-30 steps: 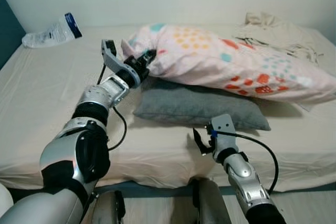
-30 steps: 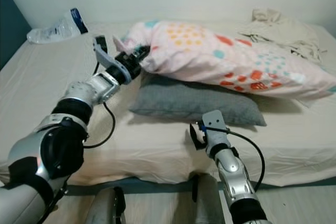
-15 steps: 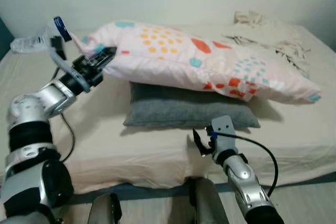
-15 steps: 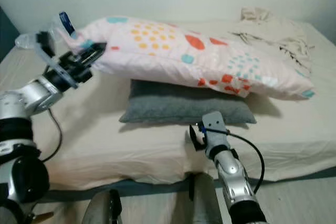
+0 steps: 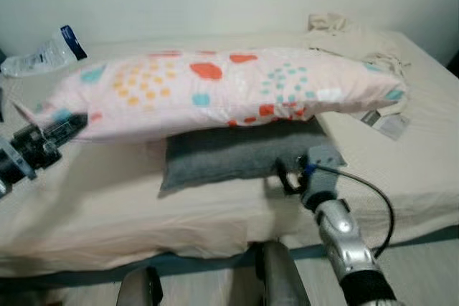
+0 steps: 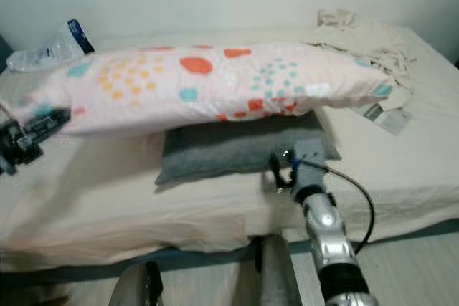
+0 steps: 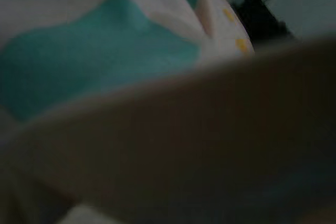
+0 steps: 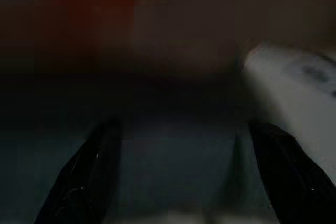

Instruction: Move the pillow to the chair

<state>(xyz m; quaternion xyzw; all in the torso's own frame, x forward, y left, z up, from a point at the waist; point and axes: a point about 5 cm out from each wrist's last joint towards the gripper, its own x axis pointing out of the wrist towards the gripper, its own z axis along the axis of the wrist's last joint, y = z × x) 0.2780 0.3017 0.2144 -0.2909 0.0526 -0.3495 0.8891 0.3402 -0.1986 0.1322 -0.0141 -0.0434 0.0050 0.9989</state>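
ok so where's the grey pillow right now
The grey pillow lies on the bed, centre of the left eye view, under the long patterned pillow, with the right pincer just at its near edge.

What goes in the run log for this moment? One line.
left gripper: shut on patterned pillow | pillow lifted over grey pillow | right gripper: open, moving in toward the pillows

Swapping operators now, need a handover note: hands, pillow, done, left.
Left hand: shut on the corner of the patterned pillow, at the robot's left.
Right hand: open, holding nothing, by the near edge of the grey pillow.
Patterned pillow: pulled out long, its middle over the grey pillow, on the bed.
Done: corner gripped.
Left: get the patterned pillow off the bed and carry it to the chair.
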